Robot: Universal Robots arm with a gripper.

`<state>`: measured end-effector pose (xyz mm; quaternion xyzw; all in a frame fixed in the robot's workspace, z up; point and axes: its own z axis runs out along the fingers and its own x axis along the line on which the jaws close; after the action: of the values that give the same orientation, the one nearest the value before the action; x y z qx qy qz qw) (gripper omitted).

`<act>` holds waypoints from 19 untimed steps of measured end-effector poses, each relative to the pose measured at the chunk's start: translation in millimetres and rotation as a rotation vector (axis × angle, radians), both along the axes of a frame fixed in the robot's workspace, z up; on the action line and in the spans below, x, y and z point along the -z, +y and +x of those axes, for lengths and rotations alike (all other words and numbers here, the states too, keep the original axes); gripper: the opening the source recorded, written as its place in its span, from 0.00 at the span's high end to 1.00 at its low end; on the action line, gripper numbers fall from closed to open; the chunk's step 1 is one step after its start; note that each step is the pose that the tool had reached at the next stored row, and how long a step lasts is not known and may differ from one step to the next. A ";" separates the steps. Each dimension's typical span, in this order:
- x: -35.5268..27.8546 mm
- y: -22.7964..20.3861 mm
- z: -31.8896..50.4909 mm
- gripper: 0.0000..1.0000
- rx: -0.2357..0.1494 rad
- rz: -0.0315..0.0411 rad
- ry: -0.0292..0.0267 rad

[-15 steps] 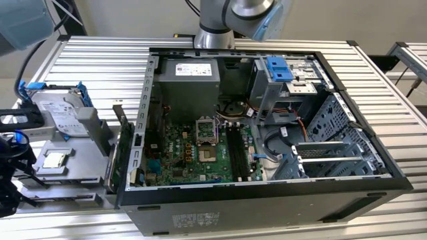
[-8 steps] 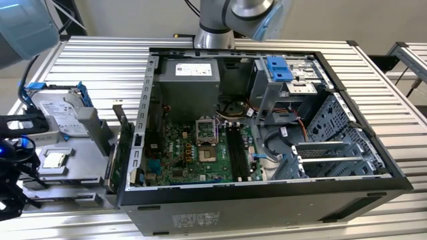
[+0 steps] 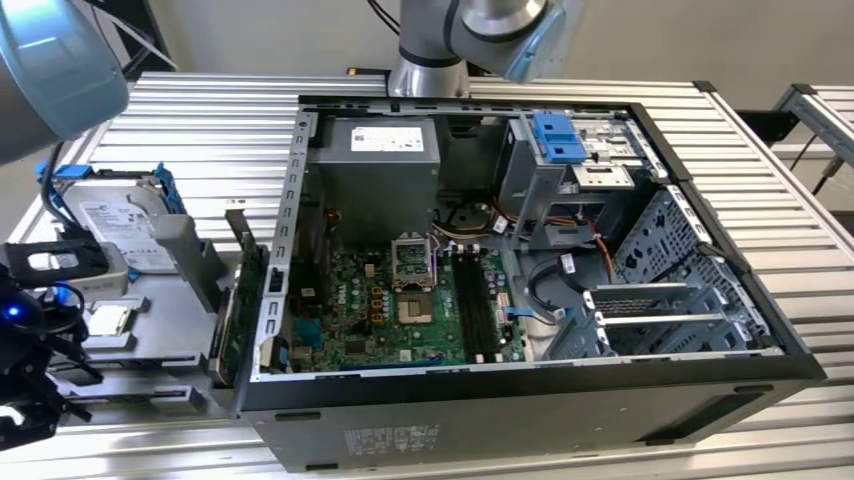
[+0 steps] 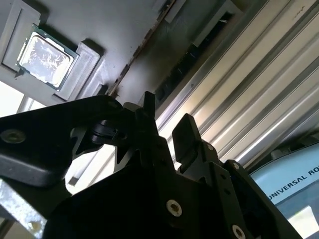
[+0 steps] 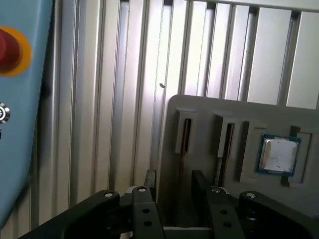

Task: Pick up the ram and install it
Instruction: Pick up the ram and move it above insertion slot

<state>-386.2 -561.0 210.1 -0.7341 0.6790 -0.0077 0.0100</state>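
Tool (image 5: 174, 181) jaws are apart with nothing in them as far as I can see. It hangs low over the grey plastic parts tray (image 5: 209, 107), at the exterior view's left, outside the open black computer case (image 3: 534, 385).

Step in hand, by my read: the pick, not yet made. The ram (image 5: 185, 139) shows edge-on as a thin stick standing in a tray slot. It lines up with the gap between the fingers (image 5: 199, 180) and touches neither. A second slot (image 5: 228, 142) just beside it holds another thin strip; can't tell if that's a stick too. The square silver processor chip (image 5: 278, 155) sits in its own pocket further along the tray, apart from the fingers.

Next move calls for, I'd say:
- a straight approach along the slot
- jaws square to the stick's faces
- closing on the board, not the slot walls

Margin to the neighbouring slot looks narrow.

Room:
- An open run of ribbed aluminium surface (image 5: 124, 74) lies beside the tray.
- A tall green circuit card (image 3: 247, 275) stands upright between tray and case wall, an edge to mind on any path toward the case.
- The grey hard drive (image 3: 114, 225) sits at the tray's upper end in the exterior view.
- The long dark memory slots (image 3: 478, 300) on the motherboard look empty, mid-case, with a cable bundle (image 3: 554, 285) just beside.
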 end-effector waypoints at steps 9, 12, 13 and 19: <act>16.4 4.4 0.1 0.00 -0.009 -0.0001 0.0001; 19.9 7.9 0.1 0.00 -0.009 -0.0001 0.0001; 20.2 8.1 0.2 0.00 -0.009 -0.0003 -0.0001; 20.0 8.5 -0.5 0.00 -0.007 -0.0012 0.0001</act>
<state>-386.8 -552.6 190.1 -0.7365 0.6764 -0.0081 0.0096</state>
